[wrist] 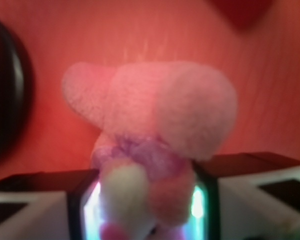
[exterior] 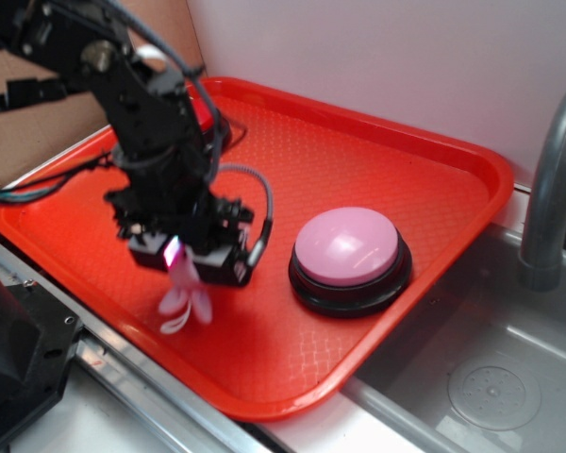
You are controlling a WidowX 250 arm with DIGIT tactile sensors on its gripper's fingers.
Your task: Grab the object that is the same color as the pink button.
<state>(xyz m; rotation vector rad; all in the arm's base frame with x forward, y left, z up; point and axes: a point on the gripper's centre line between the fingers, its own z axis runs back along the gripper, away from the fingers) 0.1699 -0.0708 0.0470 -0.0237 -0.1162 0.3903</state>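
Since the pink plush point(wrist: 155, 125) is already pinched in the end effector point(exterior: 184, 255), I'd say I'm at the tail end of the grab step. From the wrist view the two lit fingers point(wrist: 92, 210) sit tight against the toy's body on either side, so it's clamped on the plush, not just hovering around it.

In the exterior view the toy point(exterior: 186, 300) hangs below the end effector over the near-left part of the red tray point(exterior: 434, 170), and as far as I can tell it's clear of the tray surface, though the blur makes that hard to call. The pink button point(exterior: 347, 247) sits just to the right of it, apart, not touching.

Orientation-wise, the long axis runs roughly vertical, straight down out of the fingers. The wrist view shows the big floppy ears and head pointing away from the camera towards the tray, with the narrower body and a white bit caught between the fingers. It's soft and out of focus, so I can't tell which way the face looks.

Next move, my guess: keep the squeeze steady and lift straight up. Plush squishes, so a loose grip could let it slide out, and the dangling bits might drag on the tray.
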